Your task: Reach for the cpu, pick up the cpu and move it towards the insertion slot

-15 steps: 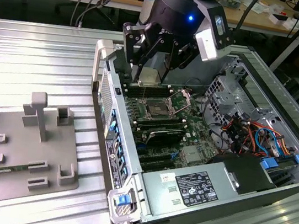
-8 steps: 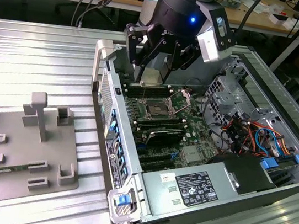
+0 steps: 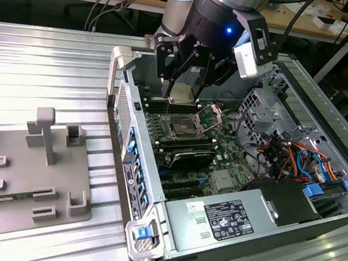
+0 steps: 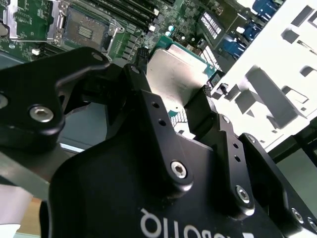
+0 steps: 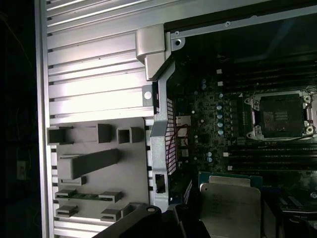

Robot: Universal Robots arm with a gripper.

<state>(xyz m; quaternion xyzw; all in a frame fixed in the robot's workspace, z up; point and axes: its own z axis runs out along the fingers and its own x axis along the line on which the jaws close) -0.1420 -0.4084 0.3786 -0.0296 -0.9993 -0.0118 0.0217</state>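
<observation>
My gripper (image 3: 182, 97) is shut on the cpu (image 3: 183, 93), a flat square chip with a silvery top plate and a thin green rim. It hangs inside the open computer case, a short way above the motherboard. The insertion slot (image 3: 180, 130), a square socket with a shiny frame and a dark centre, lies just below and in front of the chip in the exterior view. The second wrist view shows the cpu (image 4: 178, 74) between the black fingers (image 4: 148, 114), with the insertion slot (image 4: 84, 27) beyond it. The first wrist view has the cpu (image 5: 230, 208) apart from the insertion slot (image 5: 280, 116).
The case wall (image 3: 128, 130) rises on the exterior view's left of the motherboard. A grey fixture plate (image 3: 19, 173) with raised blocks lies outside it. A power supply (image 3: 226, 219), coloured cables (image 3: 291, 153) and a metal drive cage (image 3: 274, 109) crowd the exterior view's right. Long black memory slots (image 3: 188, 147) flank the socket.
</observation>
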